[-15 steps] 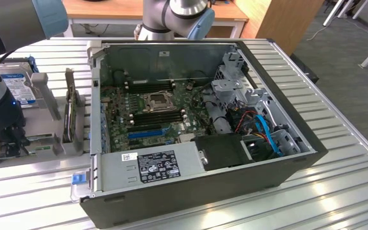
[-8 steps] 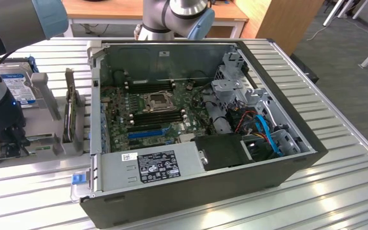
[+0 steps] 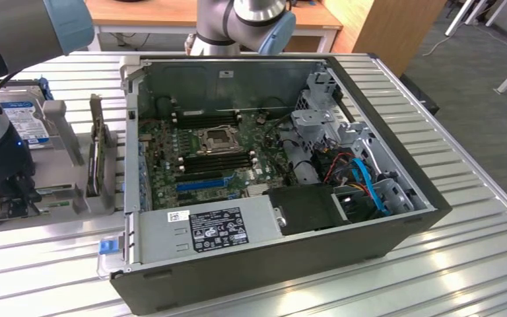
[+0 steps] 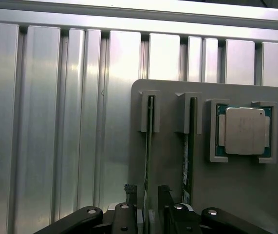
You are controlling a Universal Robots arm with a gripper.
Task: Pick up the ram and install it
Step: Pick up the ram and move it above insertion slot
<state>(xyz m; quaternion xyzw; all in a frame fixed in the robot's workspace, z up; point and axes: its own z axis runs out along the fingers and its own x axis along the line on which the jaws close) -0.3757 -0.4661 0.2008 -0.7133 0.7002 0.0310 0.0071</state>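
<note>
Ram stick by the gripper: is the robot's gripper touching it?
Apart. The wrist view shows the open gripper with its fingers either side of the ram, a gap showing on each side.

I note a ribbed metal table [image 3: 482, 264], unevenly lit. Behind stands a wooden desk [image 3: 148, 14]; the flooring [image 3: 478, 63] appears grey.

An open computer case [image 3: 271, 264] lies across the middle of the frame on a ribbed metal table [image 3: 465, 198]. Its motherboard [image 3: 201, 152] is exposed, with a labelled power supply [image 3: 209, 228] toward the lower centre. At lower left the arm's end effector [image 3: 7, 201] hangs low over a grey holder [image 3: 60, 193], near an upright dark card [image 3: 95, 155] and a hard drive [image 3: 20, 119].
</note>
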